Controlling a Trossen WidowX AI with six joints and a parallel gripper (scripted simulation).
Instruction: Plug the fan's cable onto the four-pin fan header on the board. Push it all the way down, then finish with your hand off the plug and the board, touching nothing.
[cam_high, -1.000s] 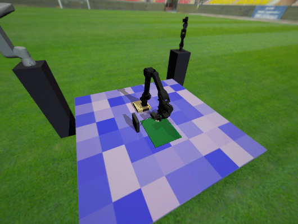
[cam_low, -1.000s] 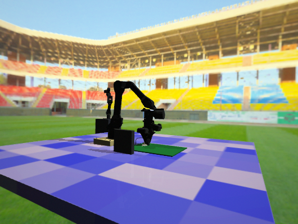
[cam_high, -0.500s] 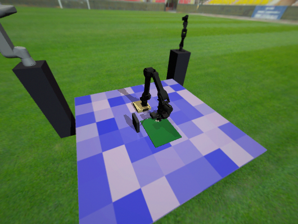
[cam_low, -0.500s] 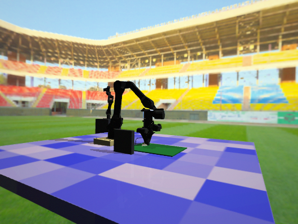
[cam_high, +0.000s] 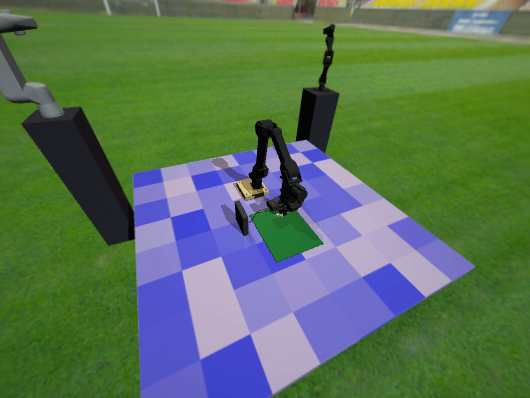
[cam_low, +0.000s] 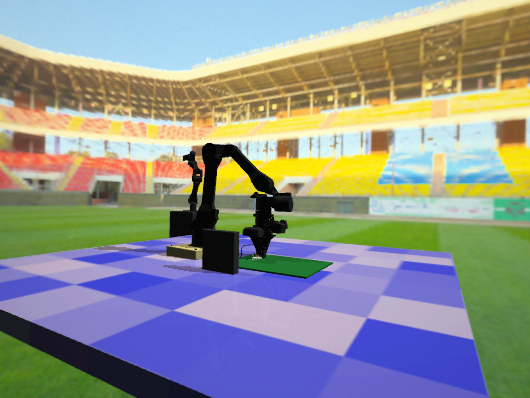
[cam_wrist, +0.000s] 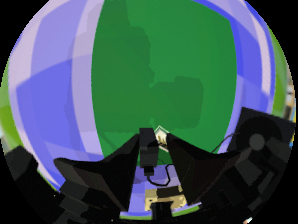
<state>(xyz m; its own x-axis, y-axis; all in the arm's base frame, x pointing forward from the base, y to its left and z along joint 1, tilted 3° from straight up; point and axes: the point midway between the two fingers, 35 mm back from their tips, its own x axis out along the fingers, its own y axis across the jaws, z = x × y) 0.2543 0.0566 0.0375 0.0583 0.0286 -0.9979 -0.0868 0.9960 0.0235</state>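
Note:
The green board (cam_high: 295, 235) (cam_low: 292, 266) (cam_wrist: 166, 43) lies flat on the chequered platform (cam_high: 225, 310). My gripper (cam_high: 281, 212) (cam_low: 258, 255) (cam_wrist: 152, 136) is low over the board's edge nearest my base, fingers pointing down. It is partly open around the fan's small black plug (cam_wrist: 160, 136), which sits between the fingertips at the board's edge. A thin dark cable (cam_wrist: 157, 177) runs back from the plug. The black fan (cam_high: 242, 218) (cam_low: 220, 251) stands upright just left of the board. The four-pin header is the small pale piece beside the plug.
A tan base block (cam_high: 252, 189) (cam_low: 184, 251) lies behind the fan at the arm's foot. Two black pillars (cam_high: 75, 170) (cam_high: 316, 117) with robot arms stand at the platform's left and back edges. Grass surrounds the platform.

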